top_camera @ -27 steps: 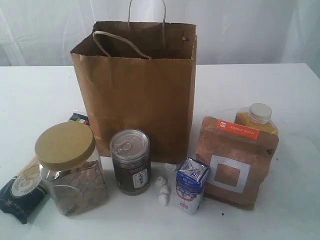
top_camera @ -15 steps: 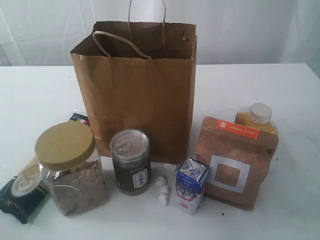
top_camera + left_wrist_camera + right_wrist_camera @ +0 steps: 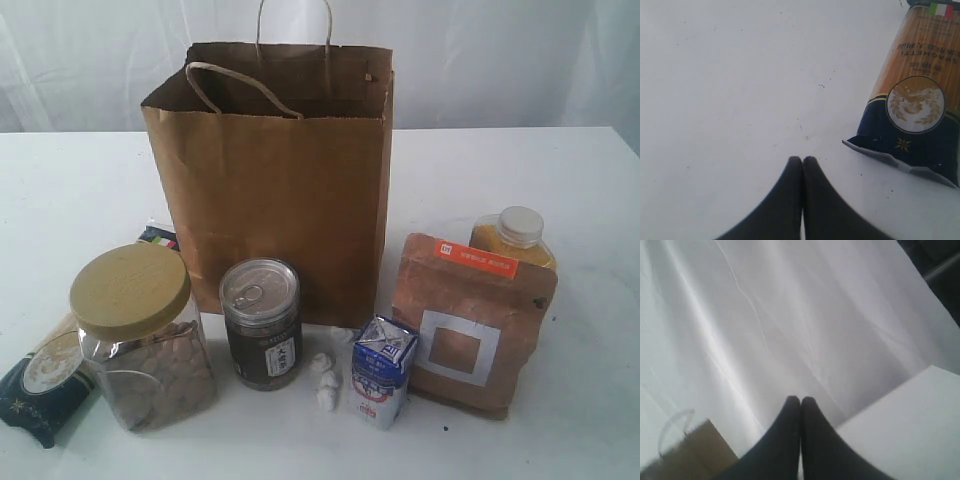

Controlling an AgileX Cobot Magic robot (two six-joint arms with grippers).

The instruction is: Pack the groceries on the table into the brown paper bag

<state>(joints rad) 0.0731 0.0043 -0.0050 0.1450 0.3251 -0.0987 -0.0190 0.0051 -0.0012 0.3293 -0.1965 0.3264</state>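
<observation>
The brown paper bag (image 3: 275,175) stands open and upright at the middle of the white table (image 3: 80,190). In front of it stand a tan-lidded clear jar (image 3: 142,335), a dark can (image 3: 262,323), a blue-white mini carton (image 3: 382,370), a brown pouch with orange label (image 3: 470,320) and, behind the pouch, a yellow spice jar (image 3: 515,236). The spaghetti packet (image 3: 45,385) lies flat at the left, partly hidden by the jar. Neither gripper shows in the exterior view. My left gripper (image 3: 802,161) is shut and empty over bare table beside the spaghetti packet (image 3: 917,95). My right gripper (image 3: 800,400) is shut and empty, with the bag (image 3: 687,455) off to one side.
Small white lumps (image 3: 326,380) lie between the can and the carton. A white curtain (image 3: 480,50) hangs behind the table. The right wrist view takes in the curtain (image 3: 790,315) and a corner of the table (image 3: 910,425).
</observation>
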